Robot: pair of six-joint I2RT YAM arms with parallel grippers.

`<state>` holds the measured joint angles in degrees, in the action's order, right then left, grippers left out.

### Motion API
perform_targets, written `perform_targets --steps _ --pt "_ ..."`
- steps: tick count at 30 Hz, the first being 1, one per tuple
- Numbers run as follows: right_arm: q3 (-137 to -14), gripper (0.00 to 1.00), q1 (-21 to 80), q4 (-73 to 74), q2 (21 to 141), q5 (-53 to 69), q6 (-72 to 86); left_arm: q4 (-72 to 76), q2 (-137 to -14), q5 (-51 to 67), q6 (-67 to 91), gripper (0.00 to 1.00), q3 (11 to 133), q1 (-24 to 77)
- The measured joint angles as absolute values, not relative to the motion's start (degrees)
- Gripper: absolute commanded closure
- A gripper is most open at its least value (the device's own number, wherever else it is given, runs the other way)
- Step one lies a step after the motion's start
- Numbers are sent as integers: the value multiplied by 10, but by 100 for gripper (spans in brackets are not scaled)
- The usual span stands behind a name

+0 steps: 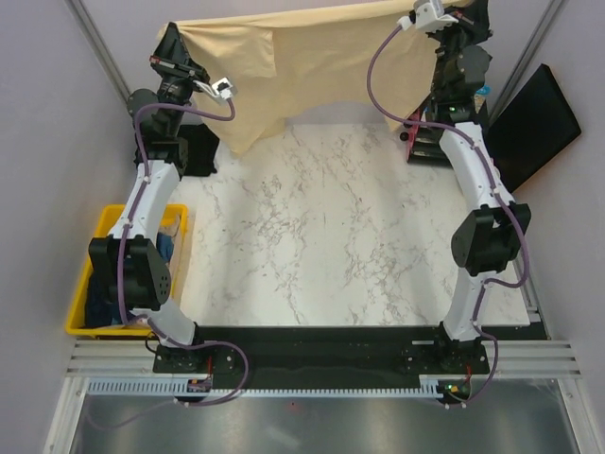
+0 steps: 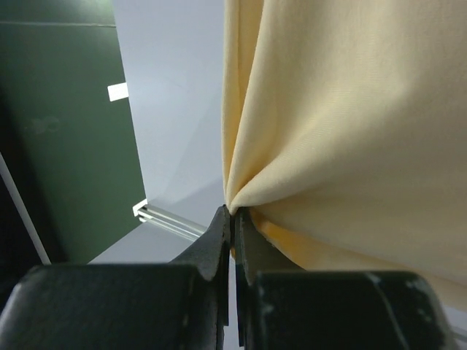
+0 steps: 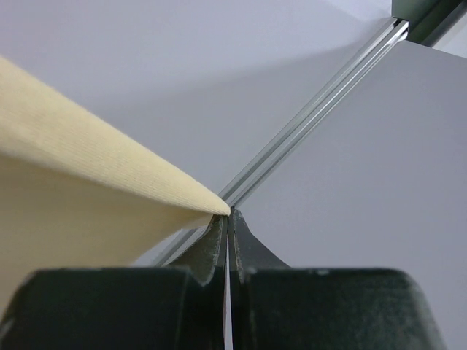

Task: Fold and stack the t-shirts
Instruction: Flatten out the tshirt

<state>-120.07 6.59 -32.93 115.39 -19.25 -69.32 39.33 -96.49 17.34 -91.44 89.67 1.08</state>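
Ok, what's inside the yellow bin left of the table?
Blue and dark cloth shows inside the yellow bin, at its right edge and near corner. The left arm covers the middle, so how many pieces cannot be told.

text: none legible | labels: none | nos.: none

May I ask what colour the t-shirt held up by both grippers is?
The t-shirt is plain pale cream-yellow; the top external view shows it best.

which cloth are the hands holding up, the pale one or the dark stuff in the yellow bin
The cream-yellow t-shirt: it hangs stretched between the left hand and right hand, both shut on it. The dark cloth lies in the bin.
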Motion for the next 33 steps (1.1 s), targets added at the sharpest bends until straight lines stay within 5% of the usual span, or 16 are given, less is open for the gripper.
perform_targets --steps 15,26,33 --pt "-1150 100 71 -235 1025 -149 -677 324 -783 195 -893 98 917 -15" --pt "-1152 100 88 -241 1110 -143 -672 335 -938 242 -892 98 922 -72" --pt "-1190 100 96 -216 1204 -142 -684 304 -1094 260 -897 98 1080 -85"
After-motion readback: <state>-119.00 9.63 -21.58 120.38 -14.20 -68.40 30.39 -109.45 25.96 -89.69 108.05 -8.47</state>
